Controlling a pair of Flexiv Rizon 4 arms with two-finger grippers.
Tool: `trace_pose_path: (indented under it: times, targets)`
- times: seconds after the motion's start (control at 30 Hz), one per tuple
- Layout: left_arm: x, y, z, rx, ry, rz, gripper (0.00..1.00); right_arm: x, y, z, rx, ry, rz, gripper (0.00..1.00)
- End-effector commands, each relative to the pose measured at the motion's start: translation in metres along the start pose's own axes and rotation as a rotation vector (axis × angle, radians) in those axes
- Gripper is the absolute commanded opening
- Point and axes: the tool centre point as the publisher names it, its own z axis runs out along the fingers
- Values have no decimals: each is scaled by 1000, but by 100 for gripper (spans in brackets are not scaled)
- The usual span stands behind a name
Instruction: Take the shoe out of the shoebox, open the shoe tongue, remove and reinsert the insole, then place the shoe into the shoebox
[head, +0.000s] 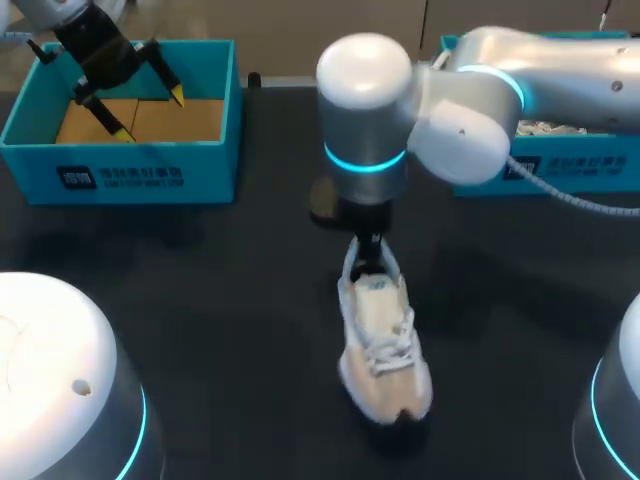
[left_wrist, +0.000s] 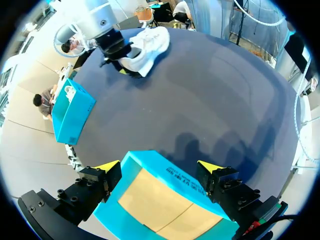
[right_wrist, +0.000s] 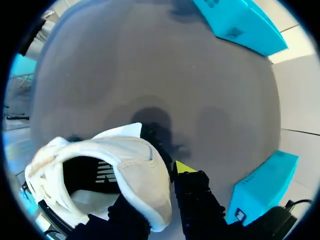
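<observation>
**Heel pinch on the shoe, helper arm far off**

The shoe (head: 385, 350) stands on the table (head: 220, 300) near its middle, out of the shoebox (head: 120, 150), toe toward the robot and laces up. The right end effector (head: 368, 250) comes down on its heel; in the right wrist view one yellow-tipped finger (right_wrist: 182, 166) lies against the outside of the heel collar and the other goes into the opening, so it is pinching the heel wall. The left end effector (head: 152, 115) hangs over the open, empty shoebox with its fingers spread wide, holding nothing, well apart from the shoe. A second blue box (head: 570, 165) sits behind the right arm.

As I judge it, the tongue has yet to be opened, and the risks follow from that:

- The grip is on a soft, thin edge at one end only; a pull on the tongue could swing the toe sideways or tip the shoe over.
- The padded collar may slide out of the pinch if the shoe is lifted or pushed.
- The laces look tied, so a finger could snag them instead of the tongue.
- The inner finger takes up room in the opening and could block the insole.
</observation>
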Motion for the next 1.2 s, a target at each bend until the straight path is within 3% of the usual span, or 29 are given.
trace_pose_path:
  times: [0.03, 0.33, 0.87, 0.97, 1.13, 1.2]
  targets:
    - [0, 1, 0, 0, 2, 1, 100, -33, -32, -49, -44, 9, -2, 0]
    - [0, 1, 0, 0, 2, 1, 100, -115, -66, -124, -10, -11, 56, 0]
    - [0, 1, 0, 0, 2, 1, 100, -121, -66, -128, -30, -5, 88, 0]
    - [0, 1, 0, 0, 2, 1, 100, -158, -79, -145, -1, -76, 98, 0]
    - [0, 1, 0, 0, 2, 1, 100, -232, -109, -174, 137, -144, 81, 0]
    - [0, 1, 0, 0, 2, 1, 100, -252, -119, -185, 141, -161, 73, 0]
